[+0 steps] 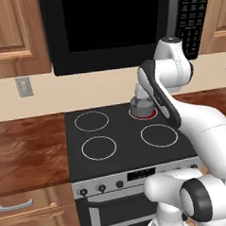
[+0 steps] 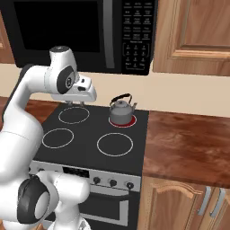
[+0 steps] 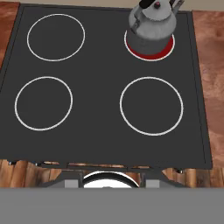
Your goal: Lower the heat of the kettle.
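The small grey kettle [image 2: 120,110] with a black arched handle stands on the back right burner [image 2: 130,120], which glows red around its base. In the hand view the kettle [image 3: 151,25] is at the top right, over the red ring [image 3: 151,52]. From the left base the kettle [image 1: 140,105] is half hidden behind my arm. My gripper [image 2: 76,104] hangs well above the middle of the stove's front edge, pointing down, open and holding nothing, to the left of the kettle. Three knobs [image 2: 113,183] show on the stove's front panel, and more knobs [image 1: 101,187] on its left side.
The black cooktop [image 3: 100,78] has three unlit burners with white rings. A black microwave [image 2: 90,27] hangs above the stove. Wooden counters [image 2: 188,139] flank it, and drawers [image 1: 26,205] sit below on the left. My own arm covers the panel's right end in the left base view.
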